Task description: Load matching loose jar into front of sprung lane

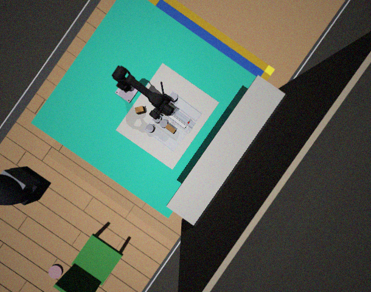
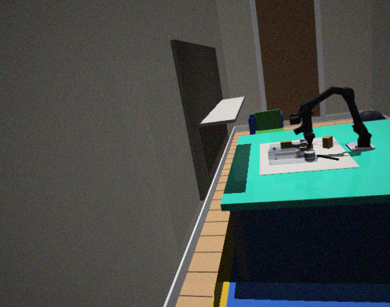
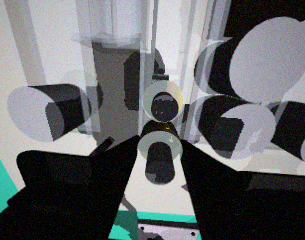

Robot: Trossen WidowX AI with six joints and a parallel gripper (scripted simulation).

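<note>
My gripper [image 3: 159, 141] [image 2: 309, 145] points down at the front of the clear rack and is shut on a jar. The held jar [image 3: 160, 136] has a pale lid partly in dark shadow and a brownish body. The lane jar [image 3: 177, 95], with a similar pale, yellow-edged lid, stands just ahead of it between clear walls. The two look very close in the wrist view; whether they touch is unclear. The front stop, the held jar's base and its height above the lane floor are hidden. The pusher plate is not clearly visible.
Grey-lidded jars stand left [image 3: 29, 112] and right [image 3: 252, 120] of the gripper, with a larger lid [image 3: 267, 60] farther right. Wooden blocks [image 1: 140, 109] [image 1: 170, 128] and a black rod [image 1: 162, 87] [image 2: 328, 157] are near the rack on the pale mat [image 1: 163, 70] [image 2: 271, 170].
</note>
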